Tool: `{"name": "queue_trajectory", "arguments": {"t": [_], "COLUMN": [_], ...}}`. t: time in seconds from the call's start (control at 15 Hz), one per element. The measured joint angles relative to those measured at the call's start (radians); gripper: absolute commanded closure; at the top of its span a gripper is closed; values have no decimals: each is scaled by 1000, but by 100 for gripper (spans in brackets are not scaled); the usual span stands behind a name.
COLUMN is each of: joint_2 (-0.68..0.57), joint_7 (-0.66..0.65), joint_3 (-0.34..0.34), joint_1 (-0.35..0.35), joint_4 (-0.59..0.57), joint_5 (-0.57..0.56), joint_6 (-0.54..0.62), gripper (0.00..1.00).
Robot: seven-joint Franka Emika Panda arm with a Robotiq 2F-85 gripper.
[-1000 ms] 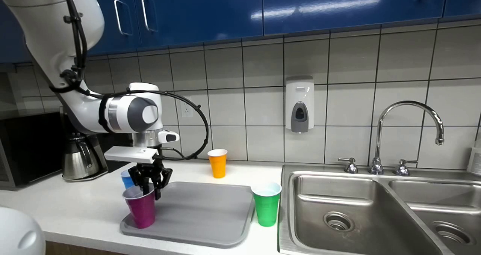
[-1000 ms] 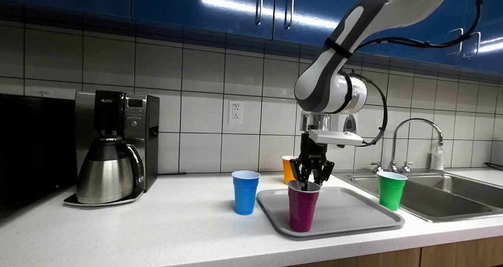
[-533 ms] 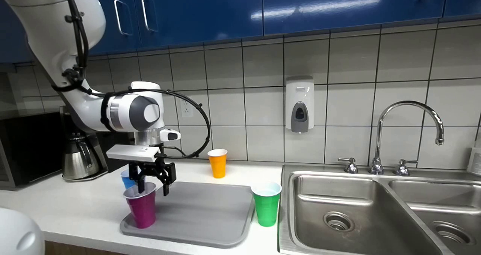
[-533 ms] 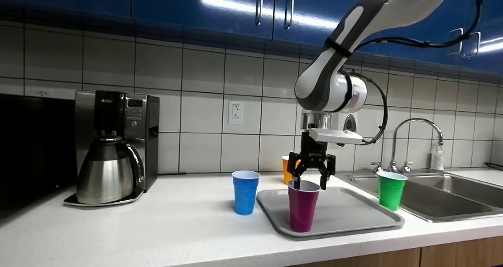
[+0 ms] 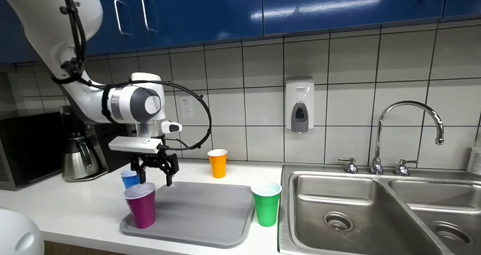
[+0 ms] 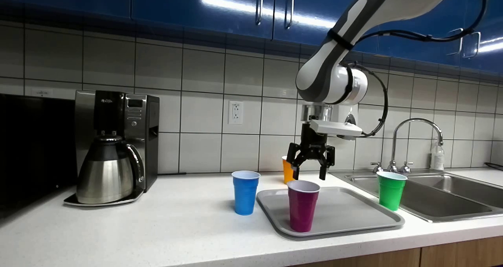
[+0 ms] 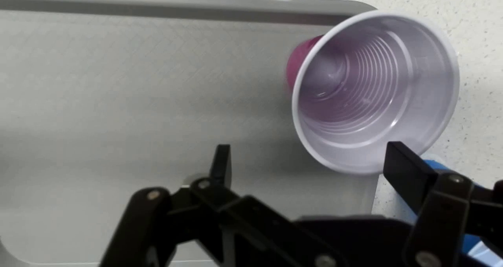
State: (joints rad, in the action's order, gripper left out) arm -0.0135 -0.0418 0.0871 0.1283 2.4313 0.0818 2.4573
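At the wrist view's upper right, the magenta plastic cup [image 7: 373, 94] stands just below one of your fingers [image 7: 408, 176], which are spread apart.

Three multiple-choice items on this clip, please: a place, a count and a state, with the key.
1. Where does the purple cup stand?
A) in the sink
B) on the gray tray
C) beside the coffee maker

2. How many cups show in each exterior view?
A) two
B) three
C) four

3. How does the gripper stand?
A) open, holding nothing
B) shut on a cup
C) shut, holding nothing

1: B, its base rests on the tray in both exterior views.
2: C, the purple cup, a blue cup, an orange cup and a green cup.
3: A, its jaws stand apart with nothing between them.
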Motion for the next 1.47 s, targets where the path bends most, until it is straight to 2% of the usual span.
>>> {"name": "queue_trajectory", "arguments": {"t": [0.73,1.47], "joint_2": [60,-59], "joint_7": [7,4], "joint_3": [18,62], "joint_1": [7,47], "joint_4": [-69,-189], "joint_5": [-6,-14], "joint_6": [-76,-76], "gripper": [0,0]}}
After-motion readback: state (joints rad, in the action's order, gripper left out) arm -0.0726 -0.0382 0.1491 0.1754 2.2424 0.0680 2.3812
